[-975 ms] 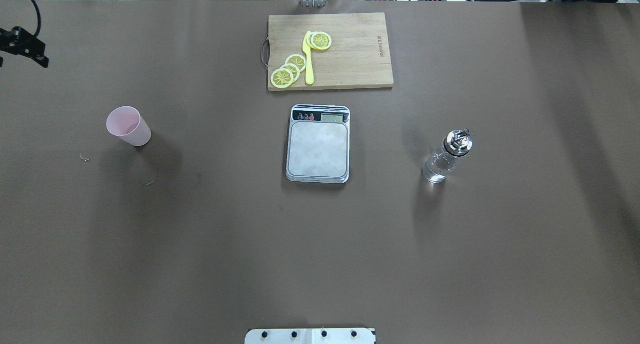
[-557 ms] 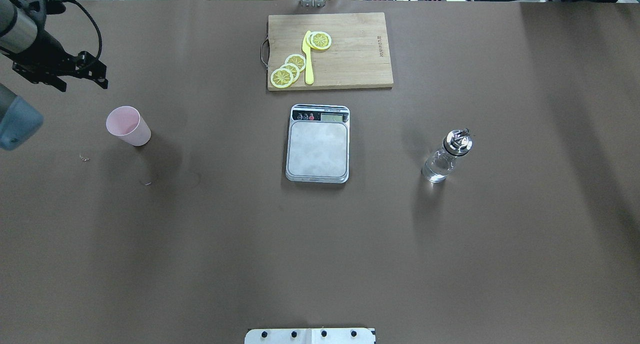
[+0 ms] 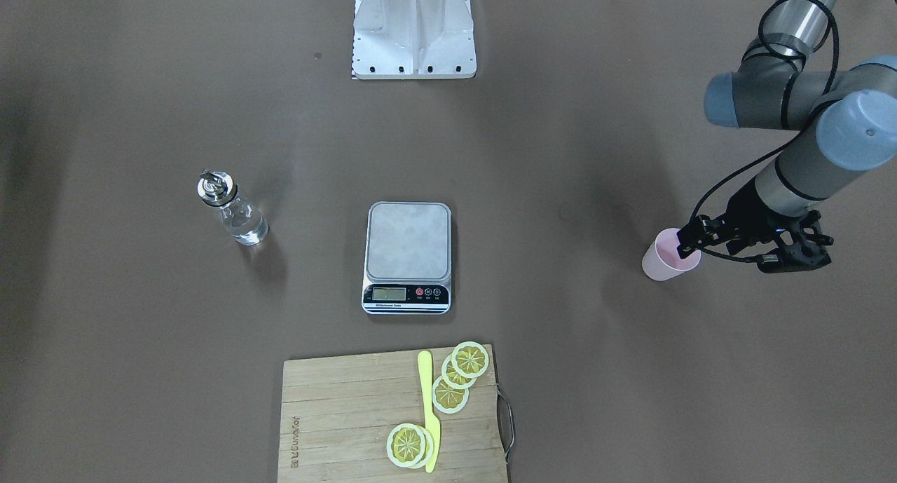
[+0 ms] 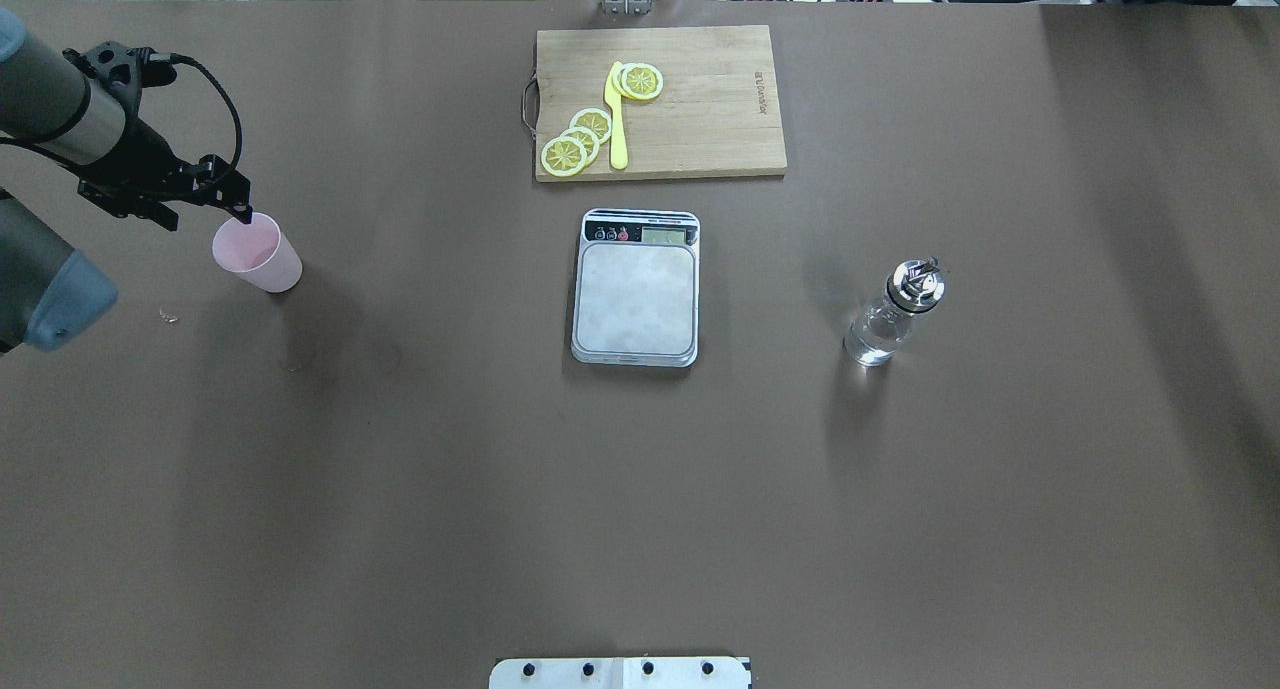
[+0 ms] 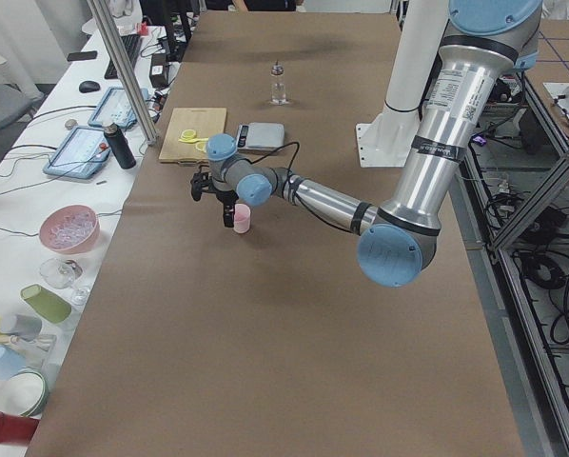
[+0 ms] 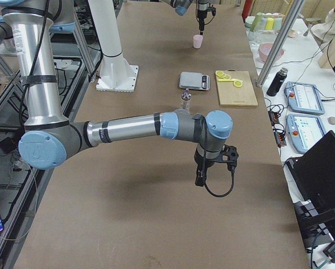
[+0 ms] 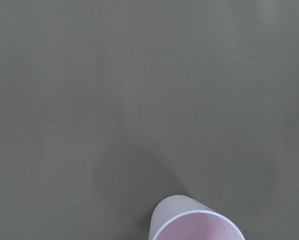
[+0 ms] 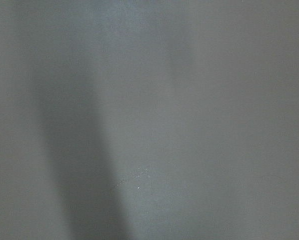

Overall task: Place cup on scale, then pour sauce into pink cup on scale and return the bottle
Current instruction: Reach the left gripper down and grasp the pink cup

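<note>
The pale pink cup (image 4: 258, 254) stands upright on the table's left part, far from the scale (image 4: 636, 299), whose steel platform is bare. My left gripper (image 4: 240, 207) hangs at the cup's rim (image 3: 666, 262), just above it; its fingers are wide open. The left wrist view catches only the cup's rim (image 7: 197, 227) at its bottom edge. The glass bottle (image 4: 890, 319) with clear sauce and a metal spout stands right of the scale. My right gripper (image 6: 200, 179) hovers high over bare table, away from the bottle; it is open.
A wooden cutting board (image 4: 700, 109) with lemon slices (image 4: 580, 139) and a yellow knife (image 4: 616, 119) lies just behind the scale. The robot's white base (image 3: 413, 27) sits at the near edge. Brown table covering stretches between cup, scale and bottle.
My left arm has swung in from the left edge and its gripper has come down to the cup's rim. Cup, scale and bottle have not moved.
</note>
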Robot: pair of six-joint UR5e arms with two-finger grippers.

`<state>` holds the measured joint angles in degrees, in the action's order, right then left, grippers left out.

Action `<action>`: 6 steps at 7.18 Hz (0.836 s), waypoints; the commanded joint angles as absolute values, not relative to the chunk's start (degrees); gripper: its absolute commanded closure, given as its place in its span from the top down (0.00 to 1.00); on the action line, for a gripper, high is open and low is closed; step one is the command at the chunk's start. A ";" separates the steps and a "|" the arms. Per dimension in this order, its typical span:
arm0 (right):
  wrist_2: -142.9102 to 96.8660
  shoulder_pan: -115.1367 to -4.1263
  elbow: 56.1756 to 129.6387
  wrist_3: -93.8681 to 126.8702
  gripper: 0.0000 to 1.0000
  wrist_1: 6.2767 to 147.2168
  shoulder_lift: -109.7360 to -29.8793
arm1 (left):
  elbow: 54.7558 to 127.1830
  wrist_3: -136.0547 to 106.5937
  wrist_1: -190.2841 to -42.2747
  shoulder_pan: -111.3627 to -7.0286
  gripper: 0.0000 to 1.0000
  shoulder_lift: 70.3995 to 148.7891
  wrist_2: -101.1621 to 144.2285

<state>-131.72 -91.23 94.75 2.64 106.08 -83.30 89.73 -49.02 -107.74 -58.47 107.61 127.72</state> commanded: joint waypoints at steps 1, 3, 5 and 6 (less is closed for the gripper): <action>-131.66 -91.23 94.66 2.64 1.00 106.00 -83.23 | 89.30 -49.13 -107.84 -56.70 0.80 107.14 127.71; -131.66 -91.14 94.66 2.64 1.00 106.08 -83.23 | 88.77 -49.39 -107.84 -56.34 0.66 107.14 127.71; -131.75 -90.62 94.75 2.72 1.00 106.00 -83.06 | 88.15 -49.48 -107.84 -56.16 0.25 107.23 127.62; -131.92 -90.35 94.75 2.72 1.00 106.00 -82.80 | 88.15 -49.66 -107.84 -56.16 0.01 107.23 126.83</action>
<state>-131.76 -90.69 94.70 2.69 106.03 -83.06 88.25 -49.49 -107.84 -56.20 107.19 127.45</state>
